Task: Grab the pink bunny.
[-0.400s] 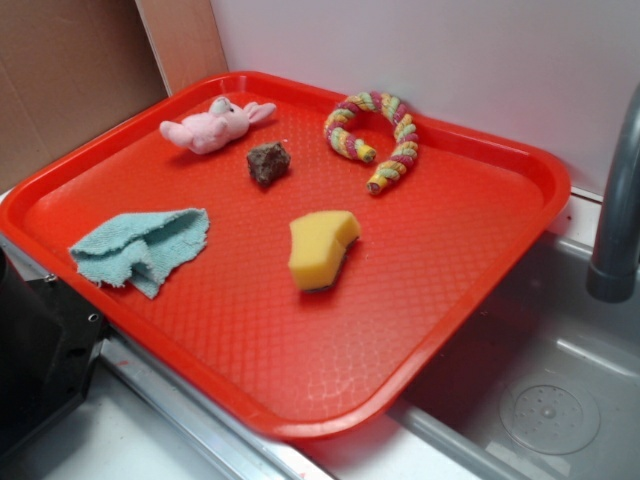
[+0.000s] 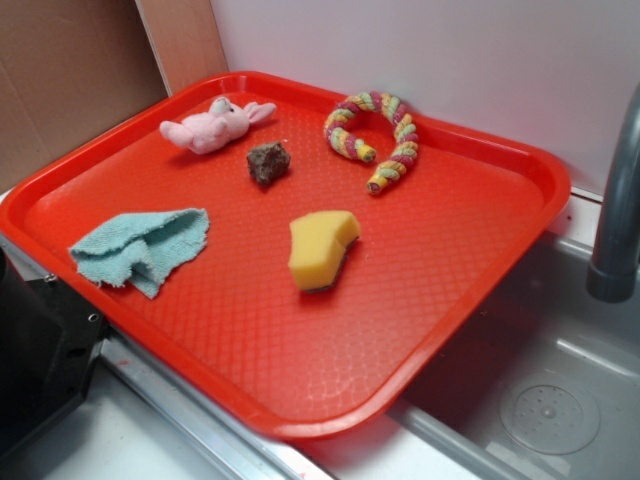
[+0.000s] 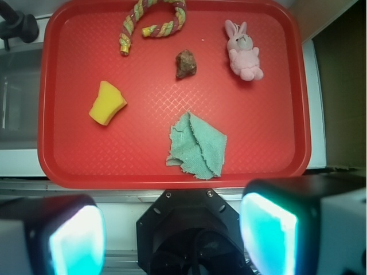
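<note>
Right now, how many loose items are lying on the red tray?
5: pink bunny and rope ring along the far side, brown lump between them, yellow sponge and teal cloth nearer. Nothing appears hidden.

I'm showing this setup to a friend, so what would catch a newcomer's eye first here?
The bright red tray fills the scene, set beside a sink. On it, the striped rope ring curls near the far edge, with the pink bunny lying in the far corner. In the wrist view the gripper is open, short of the tray, its pads glowing teal.

Brown lump (image 3: 185, 63) beside pink bunny (image 3: 243, 51) — rope ring, sponge and cloth also on tray (image 3: 275, 120).
</note>
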Robot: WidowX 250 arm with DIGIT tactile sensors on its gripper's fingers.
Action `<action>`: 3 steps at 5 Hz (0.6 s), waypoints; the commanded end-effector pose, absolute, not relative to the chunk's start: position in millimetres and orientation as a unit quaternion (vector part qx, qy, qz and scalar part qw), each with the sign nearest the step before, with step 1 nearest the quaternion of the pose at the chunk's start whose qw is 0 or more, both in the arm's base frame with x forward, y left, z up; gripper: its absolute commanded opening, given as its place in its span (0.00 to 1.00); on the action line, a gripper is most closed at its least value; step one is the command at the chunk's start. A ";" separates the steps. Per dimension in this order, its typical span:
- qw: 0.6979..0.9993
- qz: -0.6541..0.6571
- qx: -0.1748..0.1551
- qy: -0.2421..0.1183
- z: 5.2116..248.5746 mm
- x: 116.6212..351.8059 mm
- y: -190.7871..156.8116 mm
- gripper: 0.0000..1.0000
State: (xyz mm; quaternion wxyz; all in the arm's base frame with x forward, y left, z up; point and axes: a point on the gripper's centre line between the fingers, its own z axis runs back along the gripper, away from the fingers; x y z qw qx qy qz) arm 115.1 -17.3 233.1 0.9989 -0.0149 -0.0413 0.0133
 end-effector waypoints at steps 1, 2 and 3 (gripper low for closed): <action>0.995 0.056 -0.001 -0.081 215.7 147.8 11.6 1.00; 0.993 0.053 0.003 -0.101 197.1 175.1 34.4 1.00; 0.992 0.078 0.012 -0.099 172.8 200.8 61.7 1.00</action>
